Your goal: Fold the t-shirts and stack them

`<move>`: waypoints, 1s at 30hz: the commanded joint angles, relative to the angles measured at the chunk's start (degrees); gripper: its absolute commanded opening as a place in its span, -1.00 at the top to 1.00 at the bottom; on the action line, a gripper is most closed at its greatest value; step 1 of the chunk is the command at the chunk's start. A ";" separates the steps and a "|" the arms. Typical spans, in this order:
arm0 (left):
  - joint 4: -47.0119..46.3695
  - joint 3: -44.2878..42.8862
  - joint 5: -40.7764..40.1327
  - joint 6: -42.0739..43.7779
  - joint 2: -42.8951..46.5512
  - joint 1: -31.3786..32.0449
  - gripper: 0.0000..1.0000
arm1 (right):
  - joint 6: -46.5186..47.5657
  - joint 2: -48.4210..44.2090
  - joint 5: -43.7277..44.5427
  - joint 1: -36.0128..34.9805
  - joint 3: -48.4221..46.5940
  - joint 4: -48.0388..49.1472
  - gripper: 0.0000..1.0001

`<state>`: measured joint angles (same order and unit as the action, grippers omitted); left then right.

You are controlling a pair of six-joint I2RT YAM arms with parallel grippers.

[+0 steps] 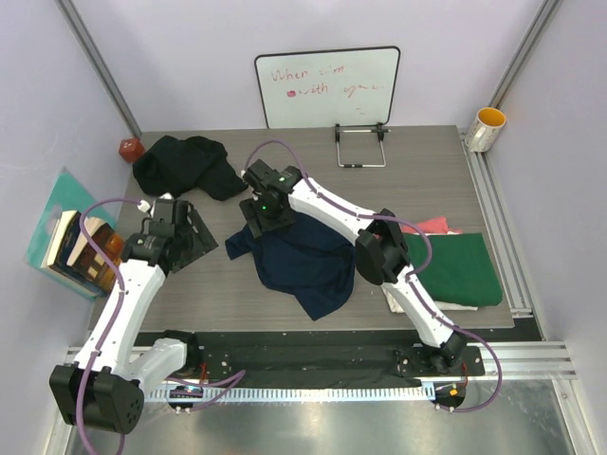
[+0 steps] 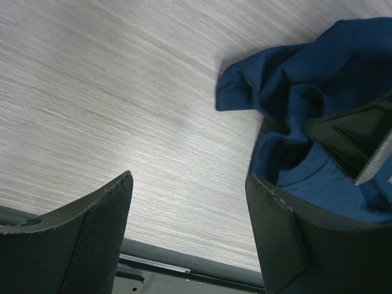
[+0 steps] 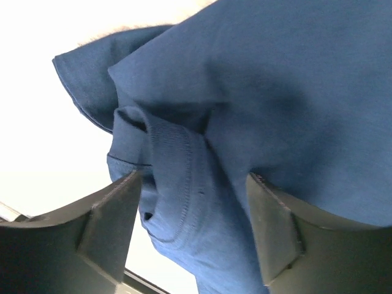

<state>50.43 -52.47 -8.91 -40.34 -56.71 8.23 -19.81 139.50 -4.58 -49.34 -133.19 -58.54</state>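
Observation:
The navy blue t-shirt point(image 1: 305, 263) lies crumpled at the table's middle. My right gripper point(image 1: 266, 214) is over its far left edge. In the right wrist view the gripper point(image 3: 193, 184) is open, with the shirt's ribbed collar point(image 3: 177, 177) between the fingers. My left gripper point(image 1: 194, 237) is open and empty over bare table point(image 2: 122, 92), left of the navy shirt point(image 2: 318, 67). The black t-shirt point(image 1: 190, 166) is heaped at the back left. At the right the dark green t-shirt point(image 1: 457, 270) lies folded on the cream-white one point(image 1: 417, 303). The pink-red one point(image 1: 432, 226) peeks out behind.
A whiteboard point(image 1: 327, 87) with red writing leans on the back wall, with a wire stand point(image 1: 360, 147) in front of it. A yellow mug point(image 1: 487, 128) stands at the back right. A red object point(image 1: 130, 149) and books point(image 1: 81, 248) sit off the left edge.

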 commanded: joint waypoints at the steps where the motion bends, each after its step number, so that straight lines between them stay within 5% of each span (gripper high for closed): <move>1: -1.30 0.96 -0.14 -0.44 1.25 -0.23 -0.50 | -0.22 0.86 -1.66 -1.90 -0.94 0.98 -0.39; 5: -1.13 1.40 -0.58 -0.44 1.60 -0.23 -0.50 | -0.40 0.33 0.96 -2.86 -0.14 1.06 -0.08; 12: -1.83 1.93 -0.41 -0.62 2.30 -0.23 -0.50 | 0.21 -2.91 8.43 -2.69 -1.99 0.63 0.97; 21: -4.55 3.34 1.52 -1.85 1.60 -0.32 -0.53 | 1.26 -8.80 9.16 -0.58 -20.34 -3.07 0.98; 30: -8.86 1.67 6.00 -1.85 -0.94 -0.49 -0.54 | -0.13 -30.95 5.37 6.79 -18.07 15.38 0.98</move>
<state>45.76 -48.93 -5.72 -41.67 -57.01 8.12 -19.35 120.46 1.69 -46.00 -148.16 -55.05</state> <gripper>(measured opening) 0.767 0.069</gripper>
